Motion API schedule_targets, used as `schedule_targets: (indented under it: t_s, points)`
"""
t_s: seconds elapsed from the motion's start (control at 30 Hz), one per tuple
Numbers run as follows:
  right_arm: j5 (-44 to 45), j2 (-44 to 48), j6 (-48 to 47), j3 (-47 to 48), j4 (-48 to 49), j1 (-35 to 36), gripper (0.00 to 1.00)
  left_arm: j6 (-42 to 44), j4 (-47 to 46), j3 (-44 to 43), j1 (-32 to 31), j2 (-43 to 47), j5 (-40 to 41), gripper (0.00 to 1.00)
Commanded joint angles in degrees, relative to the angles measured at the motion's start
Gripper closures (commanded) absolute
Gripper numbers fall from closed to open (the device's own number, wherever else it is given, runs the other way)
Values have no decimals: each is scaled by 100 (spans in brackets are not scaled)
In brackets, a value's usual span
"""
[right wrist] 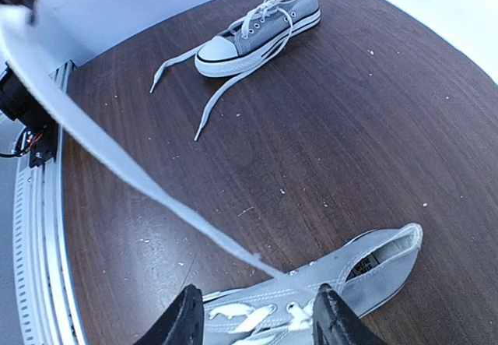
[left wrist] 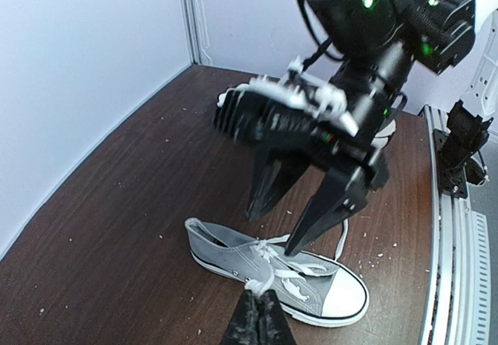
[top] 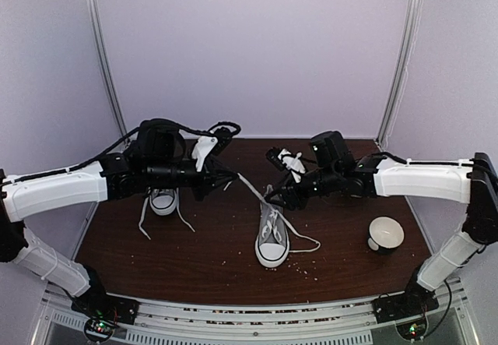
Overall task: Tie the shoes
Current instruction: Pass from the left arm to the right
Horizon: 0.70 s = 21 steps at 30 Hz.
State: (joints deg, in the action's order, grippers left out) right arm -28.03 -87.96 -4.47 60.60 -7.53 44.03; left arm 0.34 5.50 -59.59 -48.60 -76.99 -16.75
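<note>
Squarely at mid-table sits a grey sneaker (top: pixel 272 236) with a white toe cap, its twin (top: pixel 163 201) off to the left of the dark table (top: pixel 194 259) — both untied. The left gripper (left wrist: pixel 259 298), fingers pressed together, pinches a white lace (right wrist: pixel 78 119) drawn taut from the middle shoe — the right gripper (right wrist: pixel 257 314) hovers spread above it, holding nothing.

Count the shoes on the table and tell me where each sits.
2. One shoe lies near the table's middle, toe toward the near edge, one lace pulled taut leftward. The other shoe lies farther left, partly under the left arm. No others visible.
</note>
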Motion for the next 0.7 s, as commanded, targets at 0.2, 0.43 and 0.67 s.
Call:
schedule_targets:
  t_s: [0.2, 0.43, 0.67]
  points:
    - [31, -976, -48, 472, 734, 37, 65, 164, -335, -225, -10, 77, 45, 100]
    - [147, -938, 117, 272, 710, 14, 83, 291, -274, -128, -9, 195, 140, 100]
    - [272, -815, 267, 91, 663, -77, 81, 280, -270, -52, -9, 220, 224, 100]
